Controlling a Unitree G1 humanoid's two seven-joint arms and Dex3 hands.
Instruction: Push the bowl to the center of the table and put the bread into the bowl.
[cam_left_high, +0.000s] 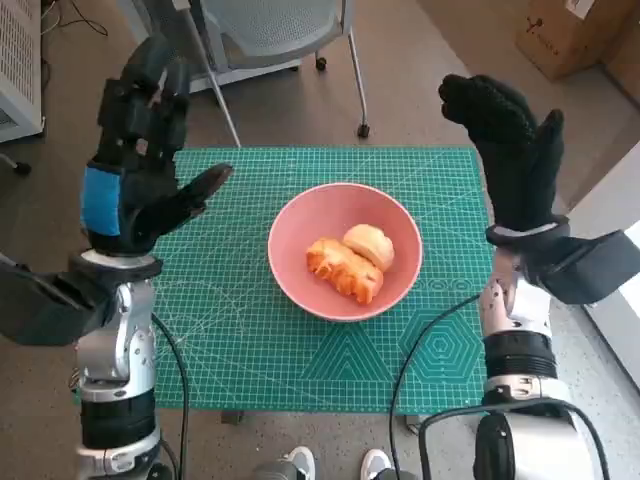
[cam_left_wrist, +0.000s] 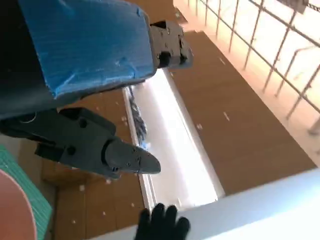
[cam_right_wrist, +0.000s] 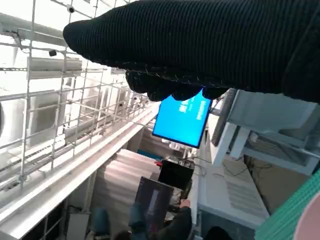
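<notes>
pink bowl (cam_left_high: 345, 250) mid-mat | holds bread (cam_left_high: 352, 258) | left hand (cam_left_high: 140, 150), right hand (cam_left_high: 510, 150) raised, fingers apart, empty

Both pale forearms rise upright from below. The left robot hand (cam_left_high: 140, 165) is raised, fingers spread, holding nothing. The right robot hand (cam_left_high: 510, 150) is likewise raised, empty, fingers apart.

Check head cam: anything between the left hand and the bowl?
Nothing. In the head view only bare green mat separates the left hand from the pink bowl, which already holds the bread. The hand is raised, open, holding nothing.
</notes>
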